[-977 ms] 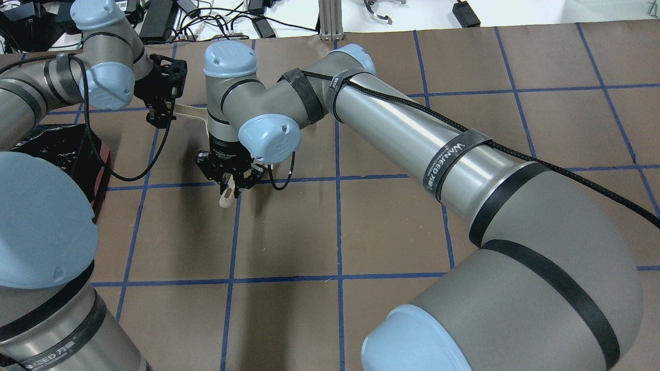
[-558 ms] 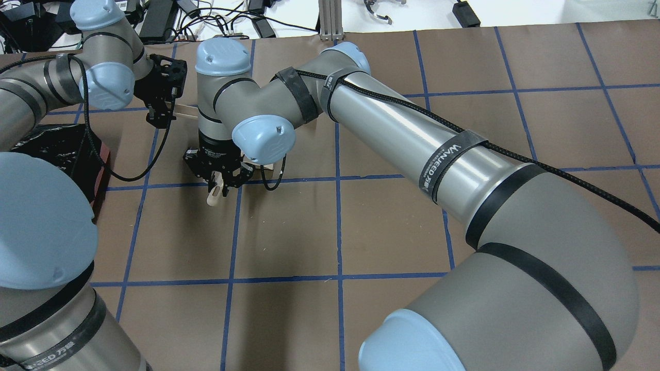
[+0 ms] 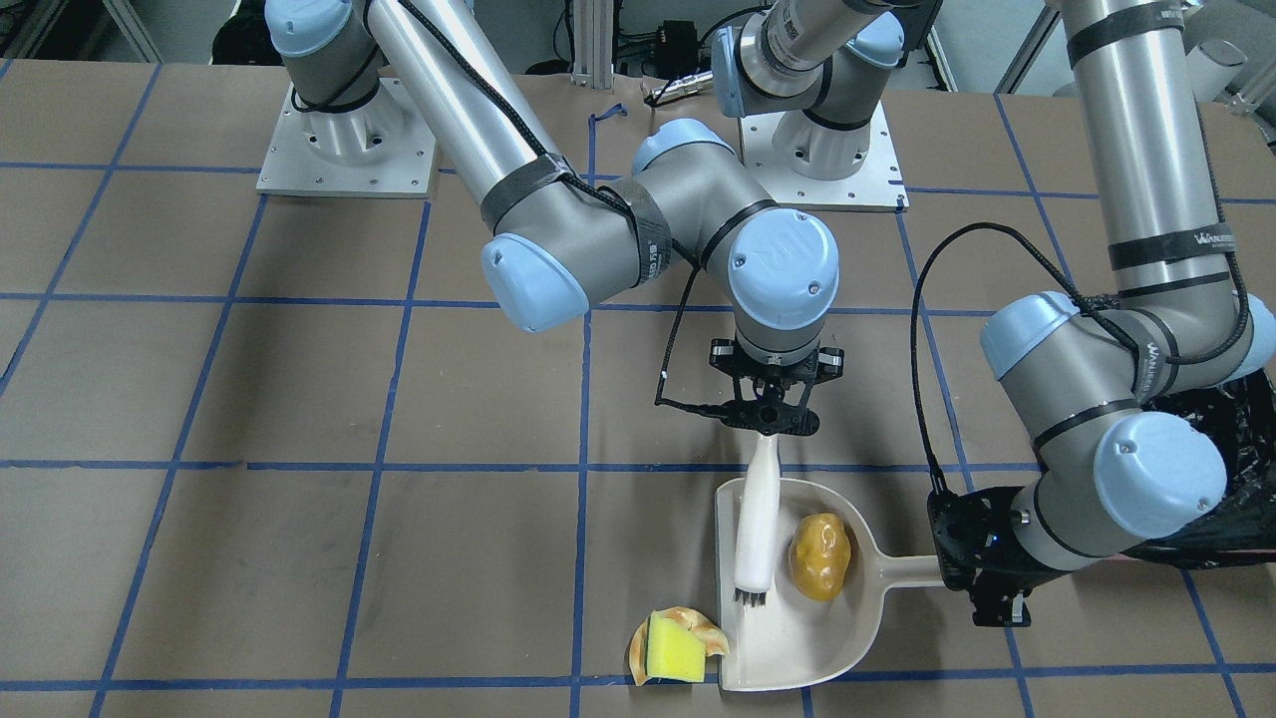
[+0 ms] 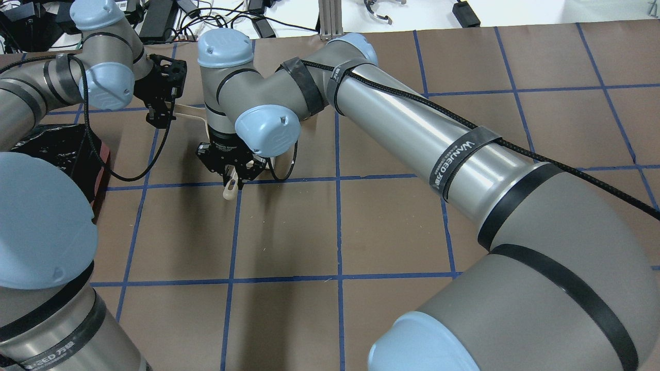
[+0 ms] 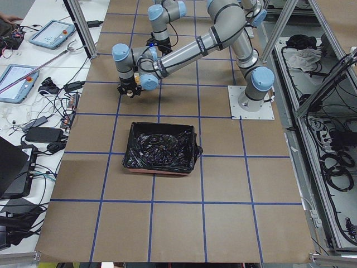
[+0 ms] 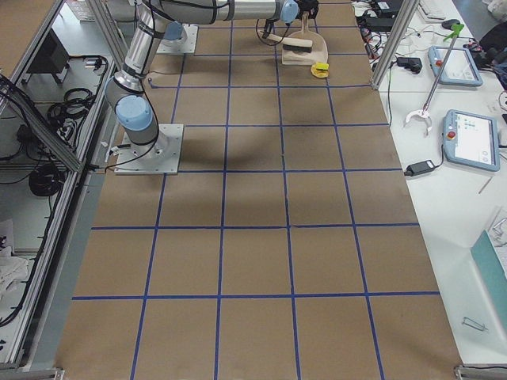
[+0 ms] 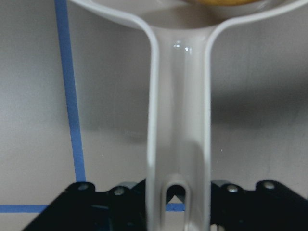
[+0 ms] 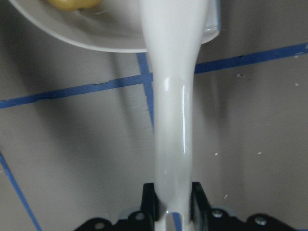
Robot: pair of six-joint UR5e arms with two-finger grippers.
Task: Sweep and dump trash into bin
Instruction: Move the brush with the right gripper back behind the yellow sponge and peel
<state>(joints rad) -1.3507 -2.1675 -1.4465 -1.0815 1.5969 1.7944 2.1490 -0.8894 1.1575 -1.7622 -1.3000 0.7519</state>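
My right gripper [image 3: 768, 417] is shut on the handle of a white brush [image 3: 757, 524]. Its bristles [image 3: 750, 596] rest inside the beige dustpan [image 3: 797, 638]. My left gripper [image 3: 982, 578] is shut on the dustpan's handle [image 7: 178, 134], and the pan is held up above the table. A yellow-brown lump [image 3: 820, 555] lies in the pan next to the brush. A yellow sponge on a crumpled wrapper [image 3: 678, 648] lies on the table just outside the pan's open edge. The bin [image 5: 162, 148], lined with a black bag, stands beside my left arm [image 4: 62, 149].
The table is brown paper with a blue tape grid [image 4: 337, 232]. The two arm bases [image 3: 344, 150] stand at the robot's side of the table. Cables and devices [image 4: 216, 15] lie beyond the far edge, just behind the dustpan.
My right gripper swung the brush to the left, then back to the right. The left gripper and the dustpan have not moved.
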